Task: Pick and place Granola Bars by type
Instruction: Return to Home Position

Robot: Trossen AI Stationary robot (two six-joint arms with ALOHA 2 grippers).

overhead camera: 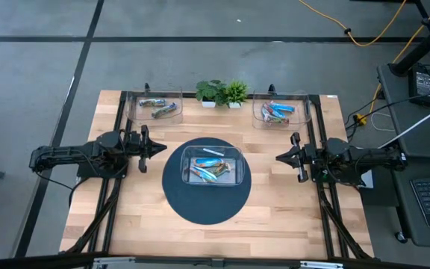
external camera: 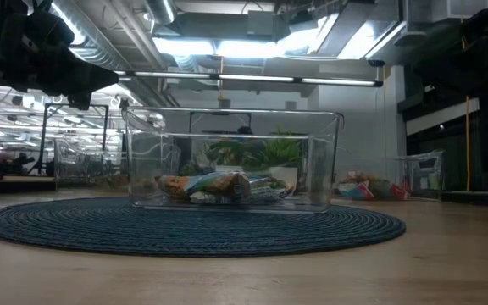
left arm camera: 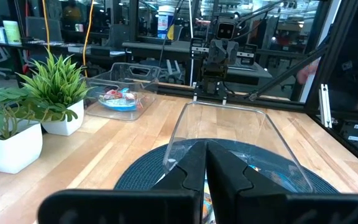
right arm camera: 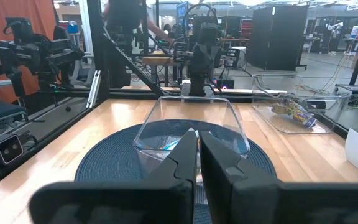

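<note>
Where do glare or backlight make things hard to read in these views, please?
Low view: bright ceiling lights backlight the scene, leaving the left arm a dark silhouette; high view: even light, weak shadows, bars in the centre bin readable; left wrist view: that bin's clear rim glints.

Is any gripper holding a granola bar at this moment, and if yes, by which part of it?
Nothing is held. The left gripper and the right gripper are shut on nothing, one on each side of the middle bin.

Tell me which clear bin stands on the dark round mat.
The middle bin, between the left end effector and the right end effector. The far-left bin and far-right bin stand on bare wood beside the plants.
</note>
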